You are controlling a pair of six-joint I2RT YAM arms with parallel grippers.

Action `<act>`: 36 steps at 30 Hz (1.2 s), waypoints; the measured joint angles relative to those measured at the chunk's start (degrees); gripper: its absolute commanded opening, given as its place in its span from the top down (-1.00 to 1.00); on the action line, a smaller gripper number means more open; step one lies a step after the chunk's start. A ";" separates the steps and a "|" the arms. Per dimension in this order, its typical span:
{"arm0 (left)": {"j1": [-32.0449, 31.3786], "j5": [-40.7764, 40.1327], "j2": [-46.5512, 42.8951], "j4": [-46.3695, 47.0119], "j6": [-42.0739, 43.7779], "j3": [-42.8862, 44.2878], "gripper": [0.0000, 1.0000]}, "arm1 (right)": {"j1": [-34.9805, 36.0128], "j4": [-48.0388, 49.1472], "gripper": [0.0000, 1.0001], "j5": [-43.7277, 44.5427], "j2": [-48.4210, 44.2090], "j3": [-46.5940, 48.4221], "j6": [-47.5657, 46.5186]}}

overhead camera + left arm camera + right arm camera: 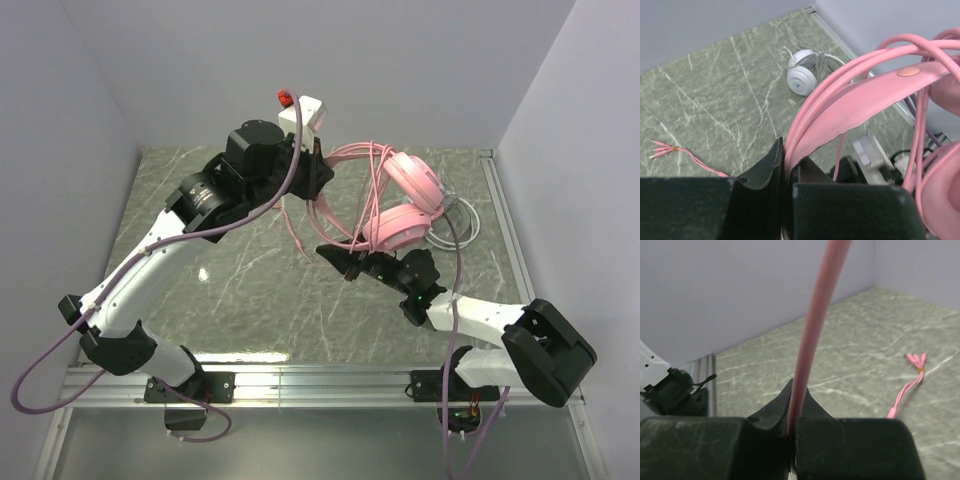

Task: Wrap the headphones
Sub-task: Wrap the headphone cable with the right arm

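Green marbled table (240,275), left end effector (318,178) raised at rear centre, clamped on the band of the pink headphones (410,185), pink cord (352,150) looping past it, right end effector (335,258) closed on that cord below the cups, white-grey headset (465,222) just behind.

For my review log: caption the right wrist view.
Right claw shut on the pink cord; pink plugs lie on table.

Pink cord (815,325) running off the top of my right wrist view, pink headphones (875,100) cropped at my left wrist view's right edge, white-grey headset (465,220) largely hidden from above
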 measured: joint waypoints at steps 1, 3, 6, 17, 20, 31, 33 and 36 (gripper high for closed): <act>0.33 -0.42 -0.11 1.29 -0.42 -1.53 0.99 | 0.63 -0.42 1.00 0.57 0.00 -0.22 0.26; 0.72 -1.60 -0.59 3.58 -1.22 -4.66 0.99 | 1.79 -1.57 1.00 1.49 0.00 -1.22 0.87; 1.29 -4.13 -2.84 7.76 -2.38 -11.74 0.99 | 3.34 -3.21 1.00 2.91 0.00 -3.17 1.51; 9.18 -3.67 -8.28 16.44 -8.87 -26.88 0.99 | 9.31 -10.56 1.00 8.00 -0.04 -3.98 2.12; 10.45 -4.39 -9.60 18.82 -10.21 -30.25 0.99 | 10.10 -10.69 1.00 8.44 0.74 -3.91 2.14; 14.69 -4.87 -10.80 22.03 -10.99 -33.16 0.99 | 11.65 -10.75 1.00 10.47 3.06 -3.89 2.25; 14.91 -4.00 -10.95 22.18 -10.69 -33.16 0.99 | 11.72 -11.02 1.00 11.54 3.06 -3.89 2.32; 14.97 -3.67 -11.54 22.51 -10.10 -33.27 0.99 | 11.72 -11.76 1.00 13.09 3.06 -3.91 2.36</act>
